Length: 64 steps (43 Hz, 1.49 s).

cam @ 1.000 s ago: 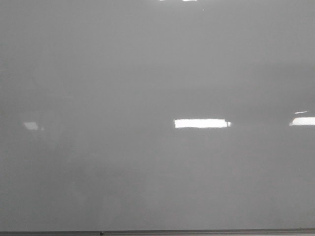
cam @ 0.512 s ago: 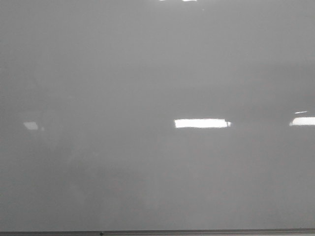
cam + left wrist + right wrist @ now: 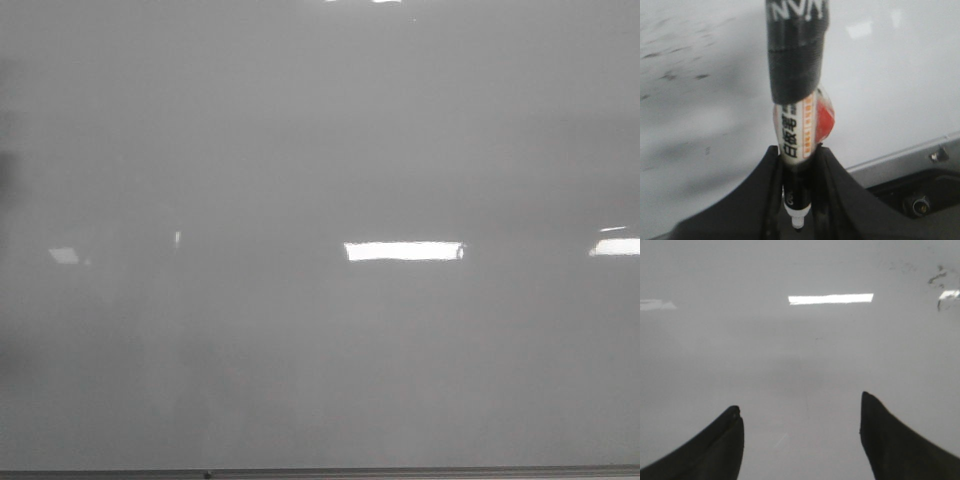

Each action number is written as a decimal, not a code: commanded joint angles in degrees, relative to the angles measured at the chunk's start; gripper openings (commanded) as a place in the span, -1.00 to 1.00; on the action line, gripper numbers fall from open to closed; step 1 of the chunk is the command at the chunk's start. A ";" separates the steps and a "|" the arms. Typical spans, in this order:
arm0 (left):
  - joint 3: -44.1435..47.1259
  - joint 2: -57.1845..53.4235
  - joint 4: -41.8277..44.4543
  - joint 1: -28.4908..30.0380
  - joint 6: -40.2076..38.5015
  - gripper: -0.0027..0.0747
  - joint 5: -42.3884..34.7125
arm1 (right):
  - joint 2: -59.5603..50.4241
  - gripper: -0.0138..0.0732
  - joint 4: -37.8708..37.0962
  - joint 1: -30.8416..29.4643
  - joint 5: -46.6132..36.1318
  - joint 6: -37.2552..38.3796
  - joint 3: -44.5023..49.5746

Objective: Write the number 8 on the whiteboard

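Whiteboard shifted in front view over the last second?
No. The whiteboard held: its edge strip and dark dot sit unchanged; only the central glare stretched left.

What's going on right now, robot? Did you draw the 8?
Left gripper shut on marker. Right gripper open, holding nothing. Whiteboard shows no 8 in front view, only glare. Nothing blocking.

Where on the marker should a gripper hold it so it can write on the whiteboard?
Grip the marker on its lower barrel, just behind the tip, with fingers closing from opposite sides. The left gripper does this now: the barrel is round and slim there, the tip pokes out past the fingers, and the taped, thicker upper body stays clear. The right gripper is open and empty over the whiteboard.
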 commanded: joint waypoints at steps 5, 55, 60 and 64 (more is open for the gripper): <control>-4.31 -2.67 -0.58 -10.68 9.47 -0.99 5.08 | 10.01 0.51 0.89 5.47 4.98 -5.33 -8.87; -11.53 -3.54 -0.58 -39.09 16.47 -0.99 8.27 | 55.61 0.51 25.51 39.36 27.56 -46.40 -48.32; -11.53 -3.54 -0.58 -39.09 16.47 -0.98 8.02 | 57.59 0.51 25.51 39.36 27.81 -46.47 -48.89; -11.53 -3.54 -0.58 -39.09 16.47 -0.99 7.68 | 58.92 0.51 25.51 39.36 28.26 -46.47 -49.37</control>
